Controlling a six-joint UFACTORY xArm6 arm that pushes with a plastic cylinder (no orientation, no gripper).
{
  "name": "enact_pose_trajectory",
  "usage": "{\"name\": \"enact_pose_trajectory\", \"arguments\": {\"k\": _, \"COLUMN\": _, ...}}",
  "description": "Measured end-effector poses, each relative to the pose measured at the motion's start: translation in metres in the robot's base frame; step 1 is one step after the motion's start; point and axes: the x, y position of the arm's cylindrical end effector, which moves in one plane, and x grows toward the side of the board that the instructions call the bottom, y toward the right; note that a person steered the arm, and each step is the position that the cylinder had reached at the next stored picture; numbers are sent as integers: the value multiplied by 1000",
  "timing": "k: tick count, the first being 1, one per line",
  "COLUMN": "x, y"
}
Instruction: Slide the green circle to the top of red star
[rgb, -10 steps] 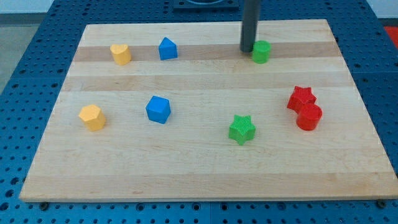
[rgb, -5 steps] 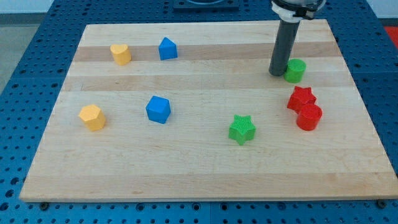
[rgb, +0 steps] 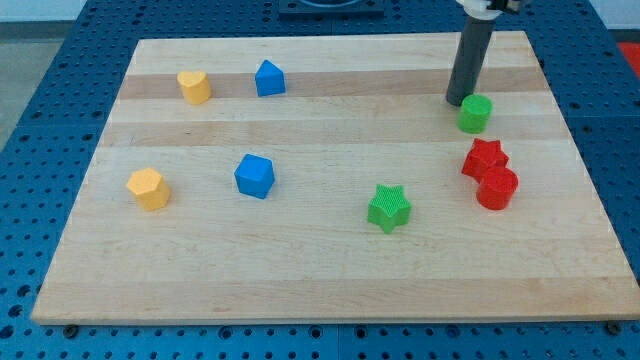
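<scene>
The green circle (rgb: 475, 113) sits at the view's right, a short gap above the red star (rgb: 484, 159). A red cylinder (rgb: 497, 187) touches the star's lower right side. My tip (rgb: 458, 100) is just to the upper left of the green circle, close beside it or touching it.
On the wooden board (rgb: 330, 260) there are also a green star (rgb: 388, 207) at the lower middle, a blue block (rgb: 254, 175), a blue house-shaped block (rgb: 269, 78), a yellow heart (rgb: 194, 87) and a yellow hexagon (rgb: 148, 187).
The green circle was pushed right and down towards the red star, then stayed. My tip has since moved up and right, from the circle's left to its upper left.
</scene>
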Motion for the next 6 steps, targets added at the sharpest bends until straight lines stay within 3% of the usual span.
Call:
{"name": "enact_pose_trajectory", "arguments": {"k": 5, "x": 30, "y": 2}}
{"name": "enact_pose_trajectory", "arguments": {"k": 6, "x": 29, "y": -25}}
